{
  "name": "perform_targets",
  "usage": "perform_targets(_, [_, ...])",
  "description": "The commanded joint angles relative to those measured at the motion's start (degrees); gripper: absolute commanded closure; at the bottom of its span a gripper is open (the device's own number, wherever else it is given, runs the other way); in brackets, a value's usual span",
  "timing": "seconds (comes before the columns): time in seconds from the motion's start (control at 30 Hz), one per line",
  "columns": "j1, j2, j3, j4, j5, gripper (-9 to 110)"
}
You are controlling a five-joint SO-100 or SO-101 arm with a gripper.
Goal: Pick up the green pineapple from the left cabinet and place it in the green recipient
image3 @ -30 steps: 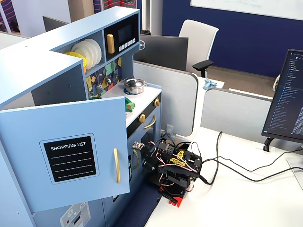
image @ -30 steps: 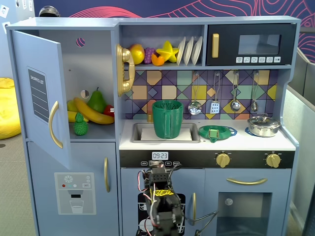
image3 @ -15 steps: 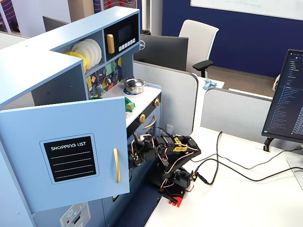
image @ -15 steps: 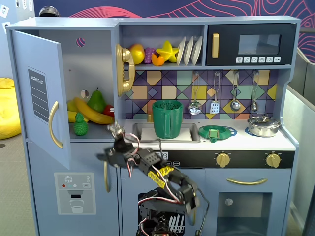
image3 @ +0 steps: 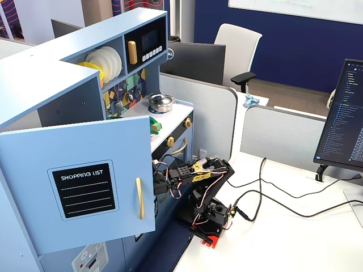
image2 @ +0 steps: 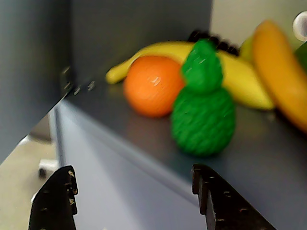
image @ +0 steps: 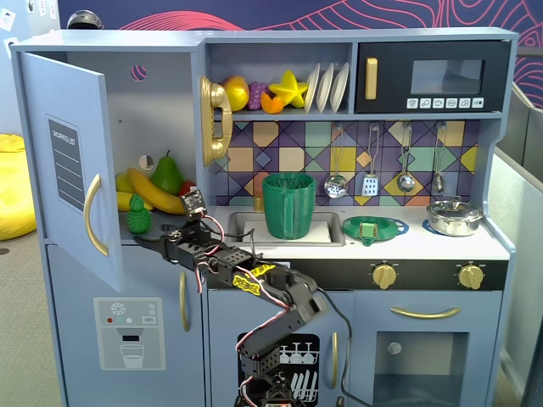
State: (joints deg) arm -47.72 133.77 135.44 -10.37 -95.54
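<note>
Green pineapple [image: 138, 215] stands upright on the shelf surface [image2: 144, 139] of the left cabinet [image: 161, 119], near the front edge, just ahead of the claw [image: 146, 241] and slightly above it; nothing is touching it. In the wrist view the pineapple [image2: 203, 109] sits past the two black fingertips [image2: 55, 191], closer to the right one, blurry but clearly free of them. Claw [image2: 132, 179] is spread wide, holding nothing, its tips just below and in front of the shelf lip. Behind the pineapple, further from the claw, an orange [image2: 152, 85] sits just beside it, left in the wrist view, with bananas [image2: 240, 76] lying across the back; in a fixed view a dark green pear [image: 167, 174] stands behind the bananas [image: 153, 191]. Cabinet door [image: 72, 165] hangs open to the left of the claw, gold handle [image: 92, 216] and grey list sticker [image: 65, 163] facing out; in another fixed view the door [image3: 79, 181] hides the claw tips and the shelf. Well to the right of the claw, the green recipient [image: 288, 206] stands upright in the sink [image: 246, 225], with a flat green strainer [image: 374, 228] and a metal pot [image: 455, 215] further right on the counter. The arm [image: 254, 284] reaches up from its base [image3: 211, 218] low in front of the kitchen.
</note>
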Motion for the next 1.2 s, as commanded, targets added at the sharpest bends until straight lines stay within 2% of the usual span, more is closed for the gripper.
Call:
perform_targets(0.0, [1.7, -3.3, -5.1, -6.2, 0.7, 78])
perform_targets(0.23, [1.9, -11.0, -11.0, -6.7, -0.6, 74])
perform_targets(0.63, [3.4, -26.6, -28.1, -5.4, -1.7, 73])
perform_targets(0.93, [5.4, -27.3, -27.5, -6.2, 0.8, 67])
perform_targets(1.17, [5.0, -29.6, -28.2, -6.3, 0.7, 66])
